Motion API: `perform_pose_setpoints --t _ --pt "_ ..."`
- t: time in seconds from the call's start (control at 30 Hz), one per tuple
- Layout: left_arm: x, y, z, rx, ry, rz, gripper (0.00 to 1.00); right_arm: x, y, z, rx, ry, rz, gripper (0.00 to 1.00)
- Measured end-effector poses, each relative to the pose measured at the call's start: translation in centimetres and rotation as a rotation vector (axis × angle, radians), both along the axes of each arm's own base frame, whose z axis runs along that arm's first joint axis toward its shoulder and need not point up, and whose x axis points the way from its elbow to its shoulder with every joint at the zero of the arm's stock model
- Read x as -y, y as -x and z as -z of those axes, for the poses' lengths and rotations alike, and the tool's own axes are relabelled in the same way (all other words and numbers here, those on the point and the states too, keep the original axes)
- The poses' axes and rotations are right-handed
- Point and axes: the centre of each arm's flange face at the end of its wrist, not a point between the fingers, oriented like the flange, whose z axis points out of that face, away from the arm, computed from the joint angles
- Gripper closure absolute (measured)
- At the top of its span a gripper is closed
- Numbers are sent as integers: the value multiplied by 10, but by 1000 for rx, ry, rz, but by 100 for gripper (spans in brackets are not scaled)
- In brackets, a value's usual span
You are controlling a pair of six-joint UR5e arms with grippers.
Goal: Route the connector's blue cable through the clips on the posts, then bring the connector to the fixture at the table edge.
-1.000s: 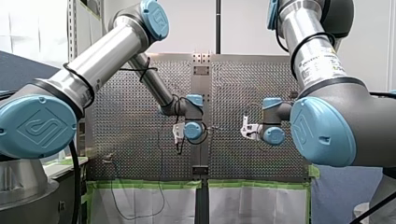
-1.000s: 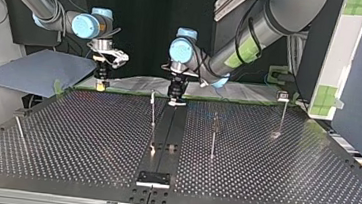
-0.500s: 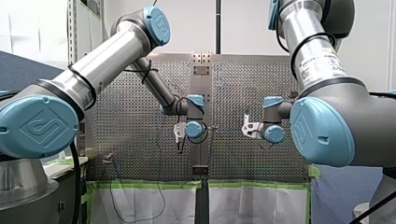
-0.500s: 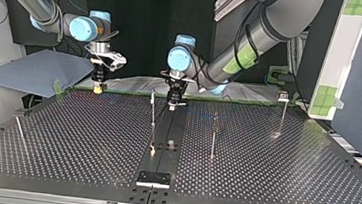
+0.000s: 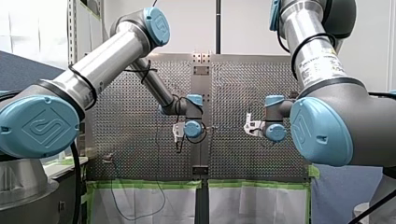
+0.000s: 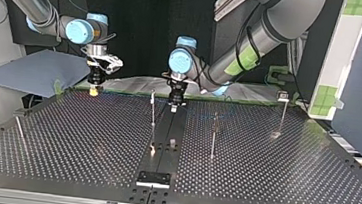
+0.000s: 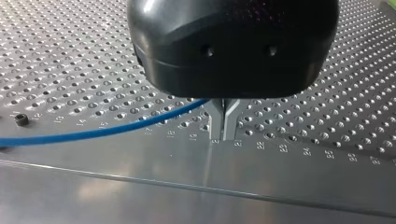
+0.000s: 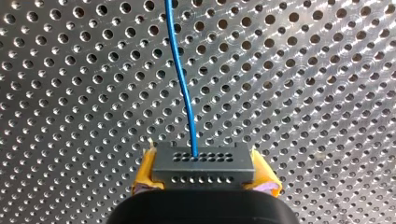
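Cable (image 7: 93, 133): one end runs behind the black housing of my left gripper (image 7: 223, 136), so any pinch is hidden. The other end is cut off at the edge.
Connector (image 8: 203, 163): the rear is buried under my right gripper (image 8: 204, 176). The pads show only as yellow corners.
Clips (image 6: 283, 96): too small to read on the posts (image 6: 153, 114).
Small part (image 6: 171, 142): too small to name.
Table (image 5: 140, 140): the front view's right side is blocked by my right arm (image 5: 327, 126).

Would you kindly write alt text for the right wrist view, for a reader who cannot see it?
My right gripper, with yellow pads, clamps a dark connector; its blue cable runs ahead over the perforated table.
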Motion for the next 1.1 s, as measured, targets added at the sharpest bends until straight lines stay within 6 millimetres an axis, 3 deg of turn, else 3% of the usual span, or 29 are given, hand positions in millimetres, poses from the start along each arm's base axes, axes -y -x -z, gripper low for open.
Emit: perform_pose_setpoints --t 0.03,0.17,0.2,0.23,0.27,0.3,0.7,1.1 --pt "0 0 0 0 -1 0 73 0 0 0 -1 -1 0 100" --pt "1 1 0 -1 -15 14 68 0 0 1 -4 -5 0 100" --pt "2 1 0 -2 -21 21 25 0 0 1 -4 -5 -1 100" --pt "3 2 0 -3 -28 29 9 -1 0 1 -4 -6 -2 100" --pt "4 3 0 -6 -35 36 9 -1 -1 1 -4 -6 -4 100" --pt "6 5 1 -11 -43 43 0 -1 -1 1 -4 -6 -5 100" --pt "12 29 3 -85 -118 59 0 -3 -4 1 -1 -9 -16 100" --pt "20 75 -16 -124 -139 160 0 -3 -4 2 -1 -15 -16 100"
